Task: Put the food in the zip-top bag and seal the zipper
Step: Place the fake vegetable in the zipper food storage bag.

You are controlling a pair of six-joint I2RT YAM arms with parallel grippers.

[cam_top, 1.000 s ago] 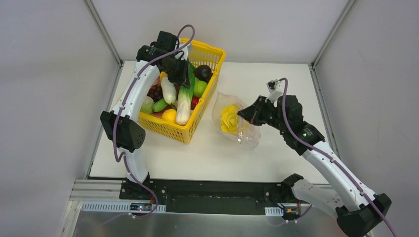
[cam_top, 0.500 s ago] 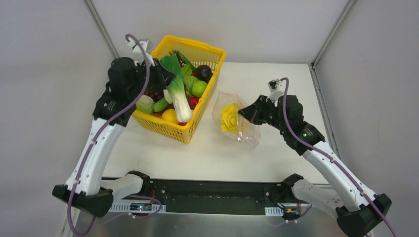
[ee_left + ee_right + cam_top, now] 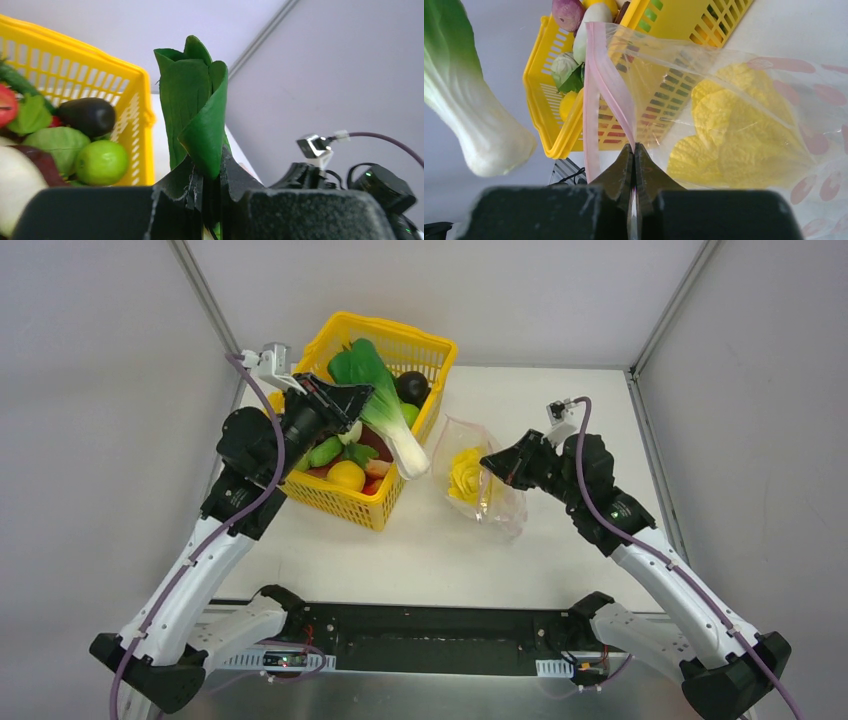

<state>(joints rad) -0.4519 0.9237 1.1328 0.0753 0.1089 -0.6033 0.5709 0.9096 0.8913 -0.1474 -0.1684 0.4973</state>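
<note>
My left gripper (image 3: pixel 345 405) is shut on the green leaves of a leafy green (image 3: pixel 385 420), held in the air over the basket's right rim. Its white stalk end (image 3: pixel 410 462) points toward the zip-top bag (image 3: pixel 495 508). In the left wrist view the leaf (image 3: pixel 195 100) rises from between the shut fingers (image 3: pixel 212 167). My right gripper (image 3: pixel 490 462) is shut on the pinkish zipper (image 3: pixel 606 85) and holds the bag's mouth up, facing the basket. A yellow cabbage (image 3: pixel 739 125) lies inside the bag. The stalk (image 3: pixel 469 115) hangs left of the bag's mouth.
The yellow mesh basket (image 3: pixel 425 340) stands at the back left of the white table (image 3: pixel 440 550) with more food in it, among it a lime (image 3: pixel 101 161), a dark fruit (image 3: pixel 87 115) and a yellow fruit (image 3: pixel 345 476). Grey walls close the table in.
The left arm has lifted the leafy green out of the basket and swung it right toward the bag. The right gripper has stayed on the zipper, hardly moving.
</note>
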